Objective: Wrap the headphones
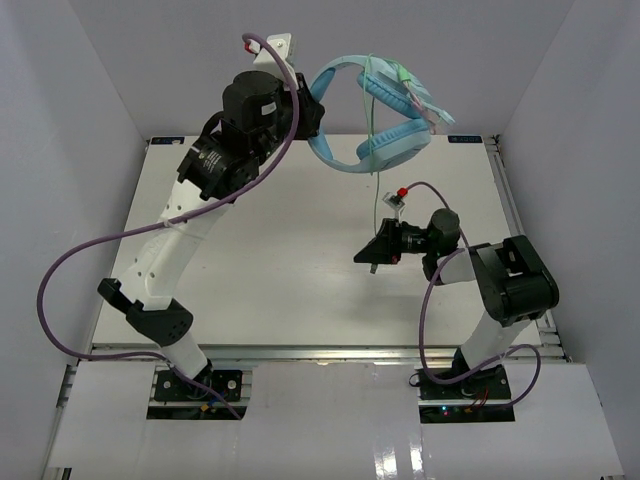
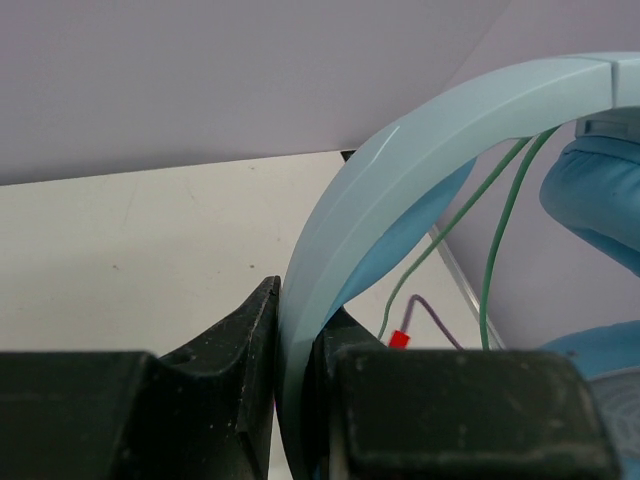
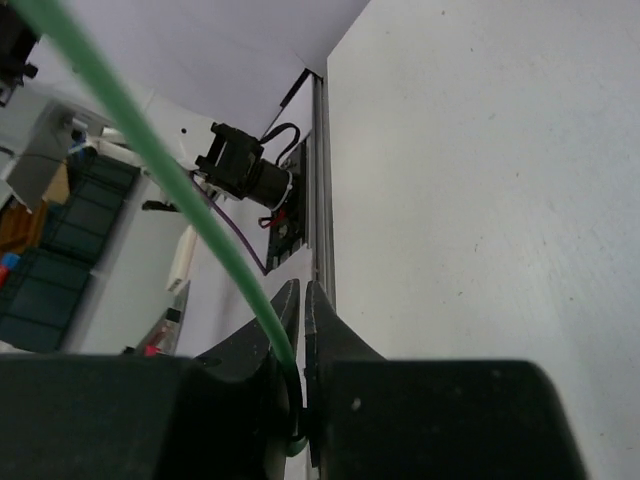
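Note:
The light blue headphones [image 1: 392, 135] hang in the air over the table's far edge, with several turns of pale green cord around the ear cups. My left gripper [image 1: 316, 108] is shut on the headband [image 2: 400, 170], which is pinched between the jaws [image 2: 300, 350]; an ear cup [image 2: 595, 200] and cord strands [image 2: 497, 240] show at right. The cord [image 1: 375, 195] drops straight down to my right gripper [image 1: 363, 257], which is shut on it low over the table's middle. In the right wrist view the cord [image 3: 150, 150] runs into the closed jaws [image 3: 302, 300]. The plug is hidden.
The white table [image 1: 280, 270] is boxed in by white walls at left, back and right. A metal rail [image 1: 508, 215] runs along its right edge and shows in the left wrist view. Purple arm cables [image 1: 60, 270] loop beside both arms.

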`<state>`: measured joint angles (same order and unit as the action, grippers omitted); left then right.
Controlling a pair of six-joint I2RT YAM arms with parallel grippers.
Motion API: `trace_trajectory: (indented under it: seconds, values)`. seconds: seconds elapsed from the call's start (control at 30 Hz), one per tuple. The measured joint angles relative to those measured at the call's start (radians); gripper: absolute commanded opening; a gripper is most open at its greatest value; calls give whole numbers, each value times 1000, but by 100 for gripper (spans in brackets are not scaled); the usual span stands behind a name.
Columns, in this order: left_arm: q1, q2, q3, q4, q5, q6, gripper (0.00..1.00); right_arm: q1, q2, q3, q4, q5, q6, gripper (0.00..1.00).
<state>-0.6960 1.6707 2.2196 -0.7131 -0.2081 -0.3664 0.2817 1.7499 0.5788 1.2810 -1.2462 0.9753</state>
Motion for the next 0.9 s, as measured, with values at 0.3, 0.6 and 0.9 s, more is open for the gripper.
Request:
trace_trajectory:
  seconds: [0.3, 0.6, 0.9]
  values:
    - [4, -72, -185, 49, -196, -5, 0, 36, -375, 22, -537, 183, -717, 8]
    - [96, -105, -381, 107, -248, -173, 0, 205, -603, 111, -1254, 521, -1264, 8]
    - [149, -82, -452, 156, -106, -382, 0, 359, -581, 285, -1698, 733, -1548, 8]
